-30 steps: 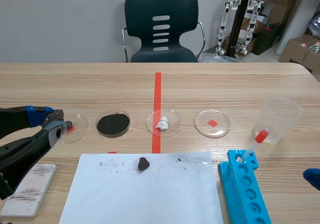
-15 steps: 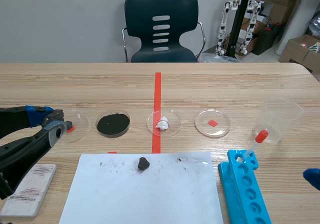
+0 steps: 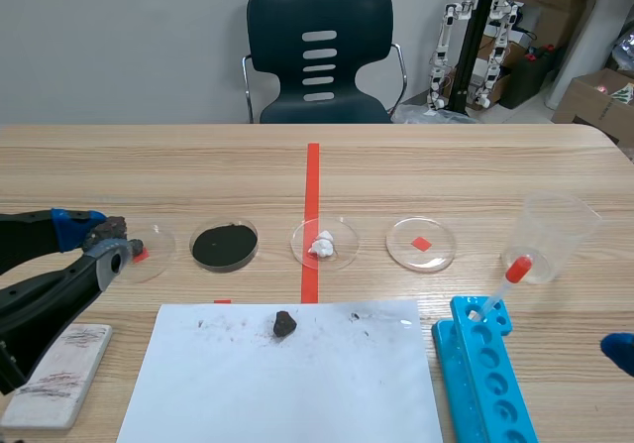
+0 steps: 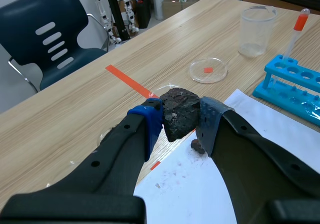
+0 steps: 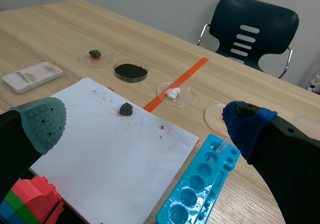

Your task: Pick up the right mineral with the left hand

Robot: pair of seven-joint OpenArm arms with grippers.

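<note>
— Where's the rock?
— The dark mineral is clamped between my left gripper pads, near the white paper.
— How does it handle?
— I'd say hard, jagged and crumbly, so I pinch its broad faces. My right gripper gapes empty.

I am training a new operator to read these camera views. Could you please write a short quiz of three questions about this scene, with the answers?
1. True or false: the left hand is shut on a dark mineral.
2. What lies in the dish that stands on the red tape line? A) black powder B) a white lump C) nothing
3. Fill in the number: on the white sheet lies ___ dark stone.
Key: 1 true; 2 B; 3 one.
</note>
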